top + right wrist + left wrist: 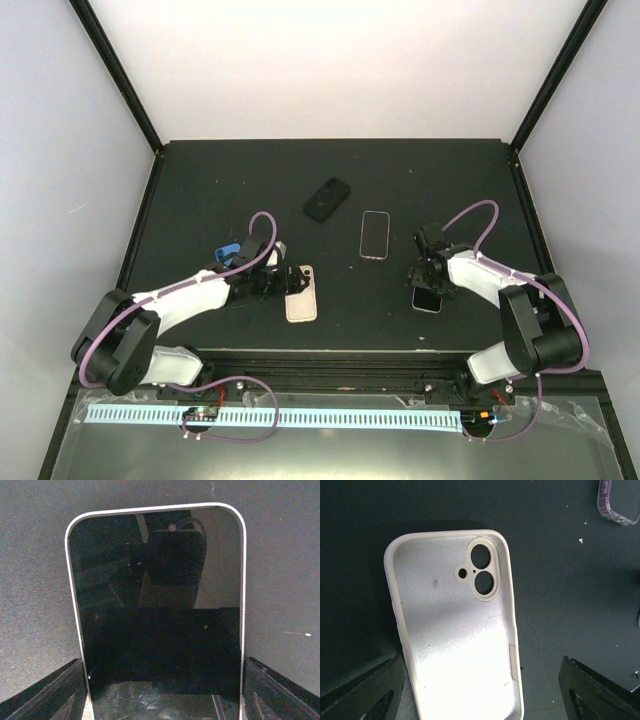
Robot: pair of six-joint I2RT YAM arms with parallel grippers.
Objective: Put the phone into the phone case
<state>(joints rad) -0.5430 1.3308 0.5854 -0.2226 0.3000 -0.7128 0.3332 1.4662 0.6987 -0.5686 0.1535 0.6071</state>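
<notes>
- The right claw (162,690) is straddling the phone (160,605), whose long axis is running straight ahead down the claw's middle; whether it is pinching the long edges, I cannot tell.
- The left claw (480,690) is hanging spread over the phone case (455,645), lying hollow side up on the table (200,190).
- Only the top view is showing phone and case well apart, each under its own claw.
</notes>
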